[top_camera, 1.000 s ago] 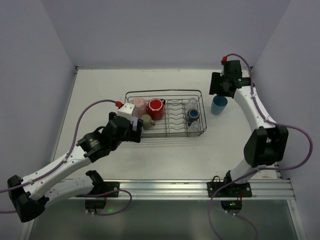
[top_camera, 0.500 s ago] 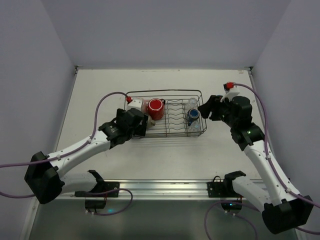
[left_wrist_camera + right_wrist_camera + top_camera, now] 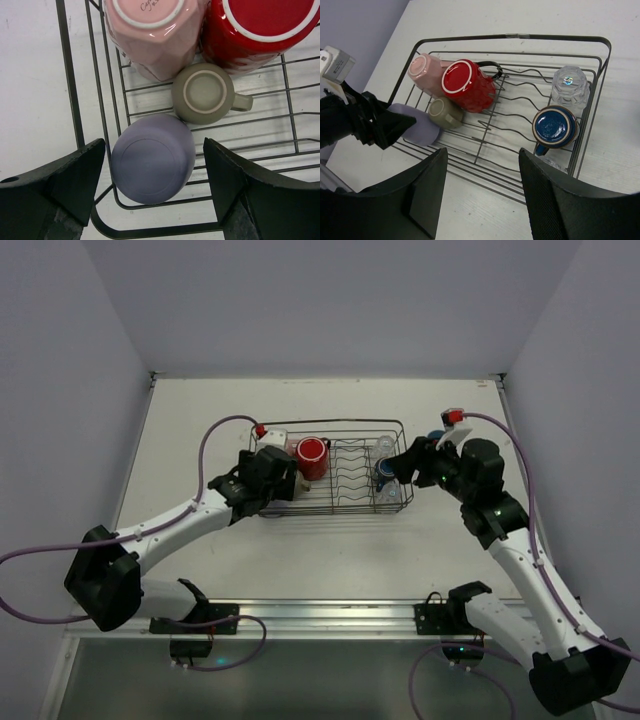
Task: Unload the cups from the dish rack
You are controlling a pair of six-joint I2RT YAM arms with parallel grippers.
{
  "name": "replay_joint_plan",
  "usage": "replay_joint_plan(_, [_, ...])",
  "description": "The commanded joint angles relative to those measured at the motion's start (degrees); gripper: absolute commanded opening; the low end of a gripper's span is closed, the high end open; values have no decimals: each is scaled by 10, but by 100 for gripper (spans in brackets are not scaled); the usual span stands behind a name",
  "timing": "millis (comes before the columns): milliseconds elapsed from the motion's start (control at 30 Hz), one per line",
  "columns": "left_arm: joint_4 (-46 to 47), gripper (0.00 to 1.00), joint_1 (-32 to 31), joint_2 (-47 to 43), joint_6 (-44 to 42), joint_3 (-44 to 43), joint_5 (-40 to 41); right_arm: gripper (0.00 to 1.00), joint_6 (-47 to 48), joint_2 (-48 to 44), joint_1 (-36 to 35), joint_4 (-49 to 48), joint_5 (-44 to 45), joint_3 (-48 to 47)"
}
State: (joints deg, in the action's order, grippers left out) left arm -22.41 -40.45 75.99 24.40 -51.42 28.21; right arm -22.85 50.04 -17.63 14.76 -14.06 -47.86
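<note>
At the near left corner of the dish rack point(image 3: 520, 36), the upturned lavender cup point(image 3: 152, 159) is straddled by the left gripper point(image 3: 155, 149). Its fingers point(image 3: 75, 175) are spread wide, with a gap on each side, so nothing is gripped. At the rack's right end, the right gripper point(image 3: 482, 157) is held open and empty, and the dark blue cup point(image 3: 554, 126) and a clear glass point(image 3: 569, 85) are seen in the rack beyond it.

Top edge crops pink cup point(image 3: 152, 45) and red mug point(image 3: 252, 45) (both upturned)
</note>
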Motion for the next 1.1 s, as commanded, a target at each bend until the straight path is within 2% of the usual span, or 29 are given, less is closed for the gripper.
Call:
replay_joint_plan(0, [47, 83, 9, 7, -3, -5, -4, 61, -8, -11, -3, -21, -24, -4])
replay_joint_plan(167, [57, 67, 12, 8, -3, 5, -16, 61, -21, -16, -9, -19, -40, -6])
replay_joint_plan(233, [55, 67, 12, 7, -1, 9, -25, 63, -26, -21, -12, -18, -43, -7])
replay_joint_plan(433, [52, 83, 13, 6, 7, 28, -25, 67, -33, -29, -15, -10, -50, -18])
replay_joint_plan(533, [52, 83, 14, 6, 7, 33, -19, 67, -36, -28, -16, -11, -54, -19])
replay_joint_plan(600, [53, 74, 13, 2, 7, 33, -18, 67, -39, -28, -18, -14, -55, -16])
replay_joint_plan(733, [43, 37, 14, -27, 6, 25, -12, 66, -46, -29, -21, -19, -63, -12])
replay_joint_plan(833, [22, 30, 13, -76, 6, 9, -14, 66, -61, -31, -25, -32, -76, -7])
replay_joint_plan(933, [5, 27, 13, -136, 7, -12, -42, 68, -107, -40, -31, -91, -116, 18])
replay_joint_plan(1000, [3, 25, 13, -193, 16, -28, -79, 69, -179, -47, -43, -204, -147, 63])
replay_joint_plan(1033, [3, 24, 13, -193, 21, -32, -95, 69, -179, -48, -43, -205, -148, 63])
replay_joint_plan(1067, [15, 23, 13, -219, 27, -36, -111, 69, -212, -49, -57, -265, -162, 85])
